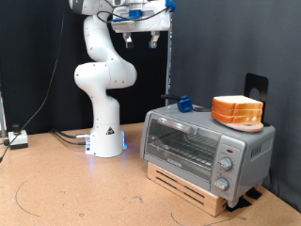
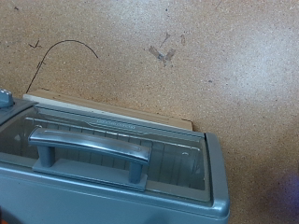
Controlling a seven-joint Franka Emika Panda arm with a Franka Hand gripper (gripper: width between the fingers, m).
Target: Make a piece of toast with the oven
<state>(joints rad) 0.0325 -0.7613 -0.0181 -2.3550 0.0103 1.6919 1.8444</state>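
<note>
The silver toaster oven (image 1: 205, 143) stands on a wooden base at the exterior view's right, with its glass door shut. Its knobs (image 1: 226, 163) are on the right panel. A thick stack of bread slices (image 1: 237, 111) lies on the oven's roof. No single slice shows apart from it. My gripper (image 1: 139, 40) hangs high above the table, up and to the left of the oven, open and empty. The wrist view looks down on the oven's door (image 2: 112, 131) and grey bar handle (image 2: 89, 147). My fingers do not show in it.
A slatted wooden base (image 1: 193, 184) sits under the oven and shows in the wrist view (image 2: 103, 107). A blue object (image 1: 183, 104) is on the oven's roof and a black stand (image 1: 256, 87) is behind the oven. Cables and a box (image 1: 17, 139) lie at the left. The robot's base (image 1: 106, 141) stands left of the oven.
</note>
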